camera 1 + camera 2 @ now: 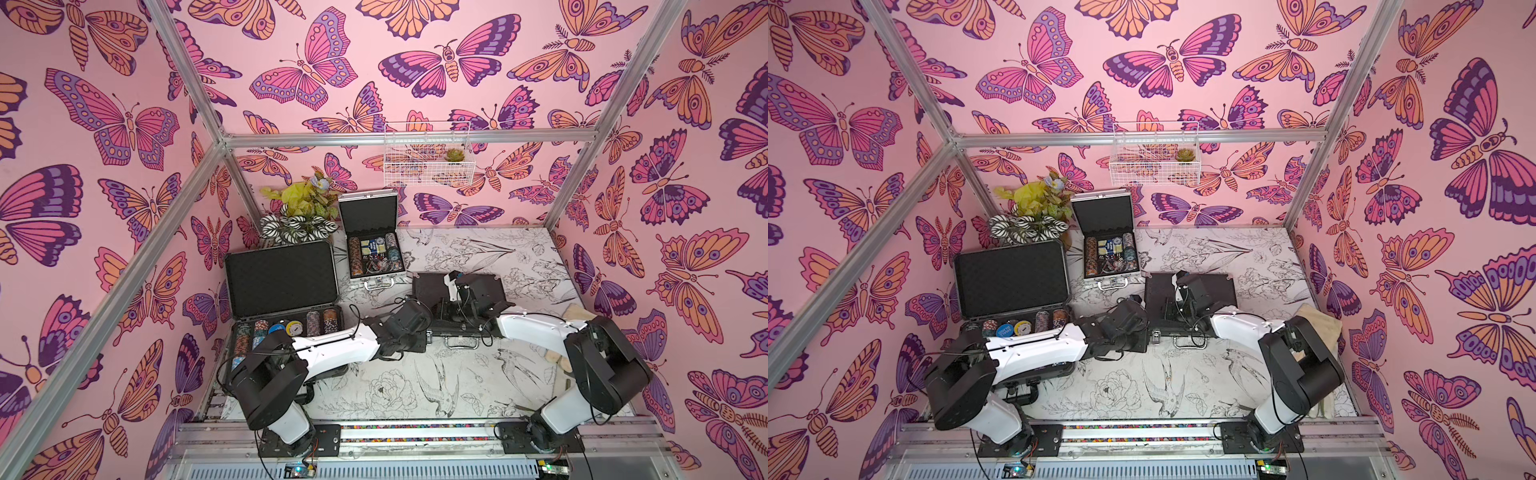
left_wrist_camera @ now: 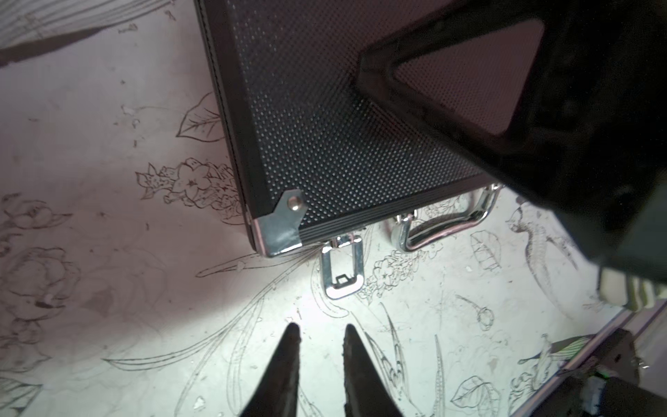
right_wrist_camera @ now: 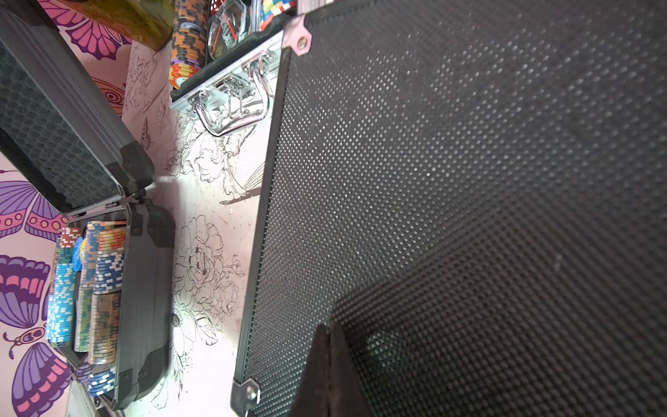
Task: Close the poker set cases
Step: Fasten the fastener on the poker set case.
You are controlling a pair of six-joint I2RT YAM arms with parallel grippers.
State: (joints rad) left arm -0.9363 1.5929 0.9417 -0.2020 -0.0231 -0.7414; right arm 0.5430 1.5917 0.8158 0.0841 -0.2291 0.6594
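Observation:
The medium black silver-trimmed case (image 1: pixel 428 286) lies in the middle of the table with its lid down. My right gripper (image 3: pixel 326 328) is shut, its tips resting on the dotted lid (image 3: pixel 469 180). My left gripper (image 2: pixel 321 330) hovers over the table just in front of the case's front left corner (image 2: pixel 279 231), its jaws a little apart with nothing between them. A chrome latch (image 2: pixel 341 267) hangs loose beside the handle (image 2: pixel 444 224). The large black ribbed case (image 1: pixel 282 278) at the left and the small silver case (image 1: pixel 370 216) at the back stand open, showing chips.
Potted plants (image 1: pixel 299 212) fill the back left corner. A white wire basket (image 1: pixel 428 153) hangs on the back wall. A beige cloth (image 1: pixel 1316 320) lies at the right edge behind the right arm. Pink walls enclose three sides.

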